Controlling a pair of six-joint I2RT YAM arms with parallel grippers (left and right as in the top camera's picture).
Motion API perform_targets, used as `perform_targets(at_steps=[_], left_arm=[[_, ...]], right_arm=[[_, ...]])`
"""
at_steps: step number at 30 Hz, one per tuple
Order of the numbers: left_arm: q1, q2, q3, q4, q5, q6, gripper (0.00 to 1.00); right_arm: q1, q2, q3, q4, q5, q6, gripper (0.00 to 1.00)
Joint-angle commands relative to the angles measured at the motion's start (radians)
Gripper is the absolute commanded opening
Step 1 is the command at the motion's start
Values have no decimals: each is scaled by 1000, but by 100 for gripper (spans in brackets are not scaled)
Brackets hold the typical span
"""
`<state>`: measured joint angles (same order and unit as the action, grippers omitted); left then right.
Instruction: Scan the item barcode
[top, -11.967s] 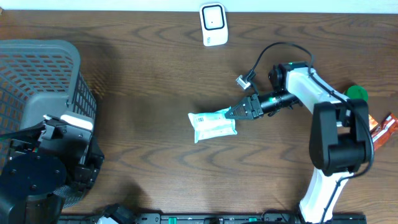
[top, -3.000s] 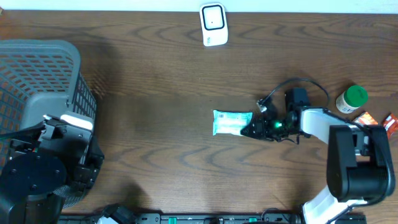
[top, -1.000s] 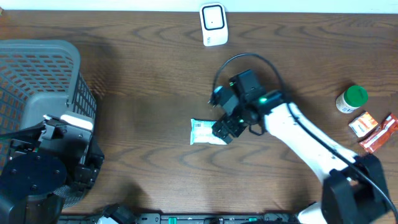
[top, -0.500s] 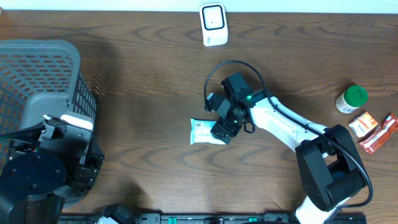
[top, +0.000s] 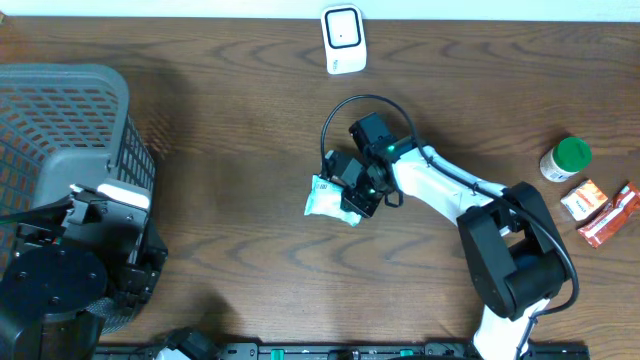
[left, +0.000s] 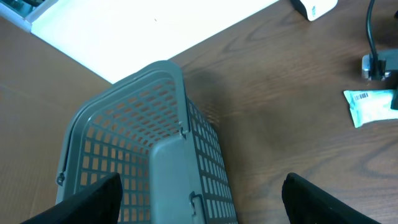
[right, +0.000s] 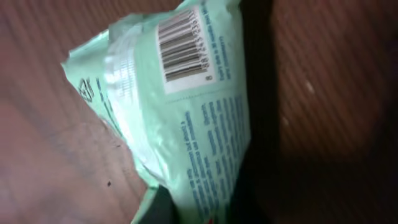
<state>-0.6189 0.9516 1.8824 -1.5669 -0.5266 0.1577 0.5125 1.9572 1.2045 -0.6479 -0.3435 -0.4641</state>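
Two claws are showing: the right claw (top: 350, 196) is pinching together on one end of the pale green packet (top: 324, 195), whose free end is sticking out just ahead of its tips, the barcode (right: 183, 45) facing that wrist's camera. The white scanner (top: 342, 38) is standing on the counter (top: 250, 120) well apart from this claw. The left claw (left: 201, 180) is hanging spread apart, with the grey basket (left: 124, 124) just below it.

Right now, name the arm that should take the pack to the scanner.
Right. The right gripper is shut on the pack mid-table, nearer the scanner. The left gripper hangs open by the basket, far off.
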Motion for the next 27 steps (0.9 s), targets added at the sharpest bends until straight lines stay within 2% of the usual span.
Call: perform_targets(at_steps=[1,9,14,20,27], left_arm=[[0,-6,0,0,-9,3,82],[0,-6,0,0,-9,3,82],[0,-6,0,0,-9,3,82],[0,-6,0,0,-9,3,82],[0,-6,0,0,-9,3,82]], right_arm=[[3,81,-30,-55,61,39,1],[-2,-106,120,-213,88,48,1],[16,-272,135,-216,181,48,1],[48,-480,135,-217,187,35,1],[90,-638,135,-217,194,21,1]])
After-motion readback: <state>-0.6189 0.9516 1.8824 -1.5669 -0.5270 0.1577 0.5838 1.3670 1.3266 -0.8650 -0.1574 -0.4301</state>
